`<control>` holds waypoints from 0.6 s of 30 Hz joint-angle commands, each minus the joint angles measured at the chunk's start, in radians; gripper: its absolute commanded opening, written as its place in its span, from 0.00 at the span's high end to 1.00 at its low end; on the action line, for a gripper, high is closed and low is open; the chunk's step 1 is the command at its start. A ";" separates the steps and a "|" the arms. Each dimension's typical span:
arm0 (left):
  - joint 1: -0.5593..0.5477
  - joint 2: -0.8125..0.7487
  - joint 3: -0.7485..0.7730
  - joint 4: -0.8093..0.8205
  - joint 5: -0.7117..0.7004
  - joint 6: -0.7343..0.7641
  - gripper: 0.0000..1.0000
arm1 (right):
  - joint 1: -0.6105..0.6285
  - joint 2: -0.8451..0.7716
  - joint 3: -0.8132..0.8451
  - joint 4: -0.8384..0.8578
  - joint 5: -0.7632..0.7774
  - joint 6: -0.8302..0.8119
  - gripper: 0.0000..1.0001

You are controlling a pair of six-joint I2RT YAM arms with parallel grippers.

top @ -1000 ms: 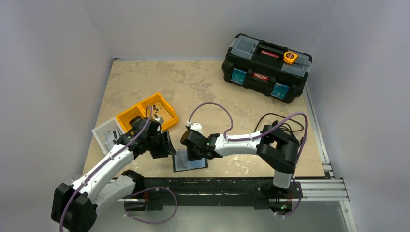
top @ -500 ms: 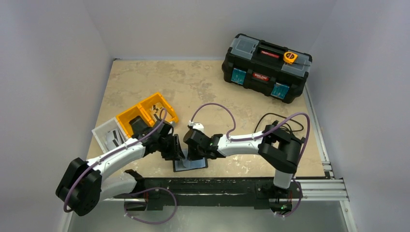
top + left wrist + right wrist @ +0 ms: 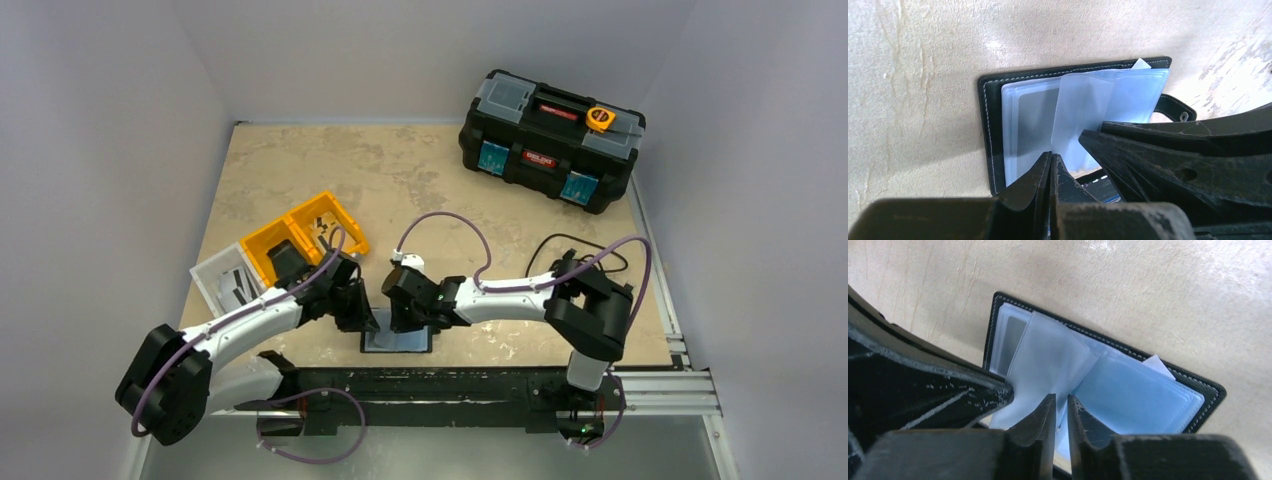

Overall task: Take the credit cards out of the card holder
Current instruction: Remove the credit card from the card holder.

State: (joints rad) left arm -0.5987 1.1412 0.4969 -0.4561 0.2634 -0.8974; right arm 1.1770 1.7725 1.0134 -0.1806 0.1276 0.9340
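- The card holder [image 3: 984, 125] lies open and flat at the near edge of the tabletop [image 3: 400, 170], about midway along it. Both grippers crowd over its clear pockets, fingers just beside each other. A hasty pull from either arm could knock one gripper into the other.
- The left gripper [image 3: 1050, 159] is closed tip to tip at the lower edge of the raised sleeve [image 3: 1083, 115]. I cannot tell whether plastic is caught between the tips. If it pinches only the sleeve, a lift would likely drag the whole holder up rather than free a card.
- The right gripper [image 3: 1061, 401] has its jaws a narrow slit apart over the fold of the pockets and seems to clamp nothing. With nothing pinning the holder down, a tug could slide it toward the near edge and off.
- Of the credit cards [image 3: 1030, 125], one greyish card shows through the pocket by the stitched short side, fully inside the plastic. That slick film gives the fingertips little to catch, so they may slip or crumple the pocket.
- The snap strap [image 3: 1175, 107] lies loose beside the right arm's fingers and could snag.
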 commanded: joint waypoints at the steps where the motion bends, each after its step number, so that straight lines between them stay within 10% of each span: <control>1: -0.007 -0.061 0.003 -0.012 -0.034 -0.011 1.00 | 0.000 -0.090 0.075 -0.093 0.008 -0.038 0.81; 8: -0.040 -0.093 0.025 -0.013 -0.021 -0.028 1.00 | -0.003 -0.171 0.100 -0.212 0.094 -0.050 0.59; 18: -0.137 -0.001 0.118 0.062 0.002 -0.067 0.79 | -0.060 -0.415 -0.074 -0.258 0.152 0.006 0.58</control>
State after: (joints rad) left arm -0.7025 1.0859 0.5388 -0.4698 0.2531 -0.9379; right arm 1.1397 1.4532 0.9985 -0.3985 0.2211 0.9089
